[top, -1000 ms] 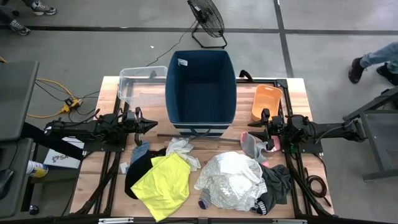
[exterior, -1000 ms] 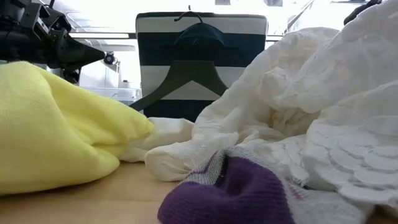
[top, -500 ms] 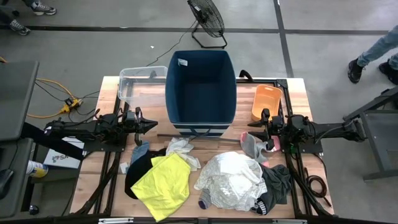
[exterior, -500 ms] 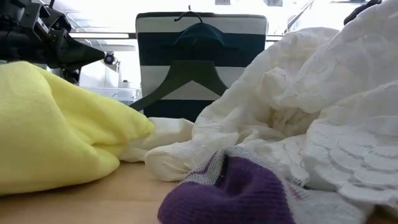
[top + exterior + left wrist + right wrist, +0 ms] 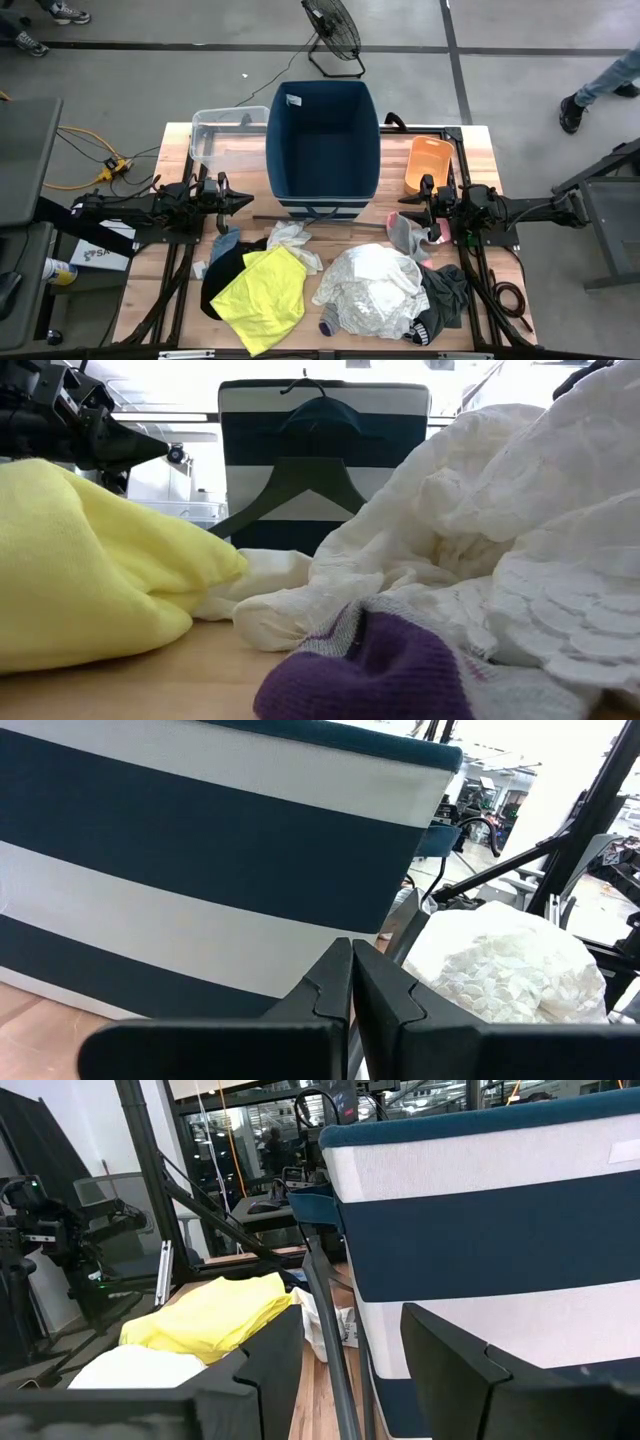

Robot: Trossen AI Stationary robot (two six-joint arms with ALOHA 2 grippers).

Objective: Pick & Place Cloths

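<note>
The cloths lie in a heap on the near half of the table: a neon-yellow shirt, a large white garment, black cloth, dark-grey cloth, a small white piece, a grey and pink piece and a purple-toed grey sock. My left gripper is shut and empty, held above the table left of the blue bin. My right gripper is open and empty, right of the bin, just beyond the grey and pink piece.
The tall dark-blue bin, striped white outside, stands at the table's far middle between the arms. A clear plastic tub stands at the far left and an orange tub at the far right. A fan stands on the floor beyond the table.
</note>
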